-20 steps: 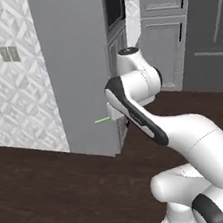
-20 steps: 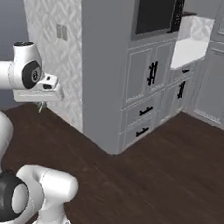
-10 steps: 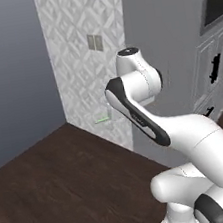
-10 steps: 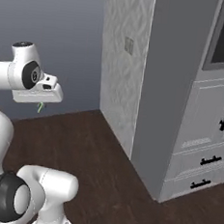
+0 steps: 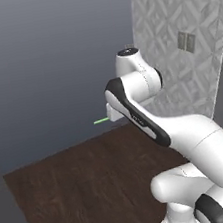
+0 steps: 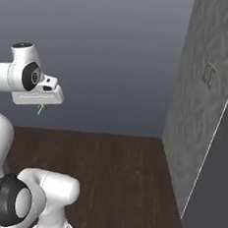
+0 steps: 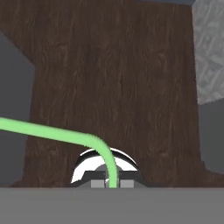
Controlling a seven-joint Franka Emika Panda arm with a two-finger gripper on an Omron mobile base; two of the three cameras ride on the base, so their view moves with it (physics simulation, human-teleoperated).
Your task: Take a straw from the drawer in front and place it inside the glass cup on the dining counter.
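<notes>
Gripper clamped on the straw, apparently near one end; its long axis near horizontal, pointing away from the arm above the wooden floor. Cabinets have left view since earlier.

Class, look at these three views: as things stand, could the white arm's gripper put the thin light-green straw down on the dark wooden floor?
Probably yes. The gripper is shut on the thin light-green straw, and bare dark wooden floor lies open beneath it with nothing between; whether the arm can stretch that low is uncertain.
</notes>
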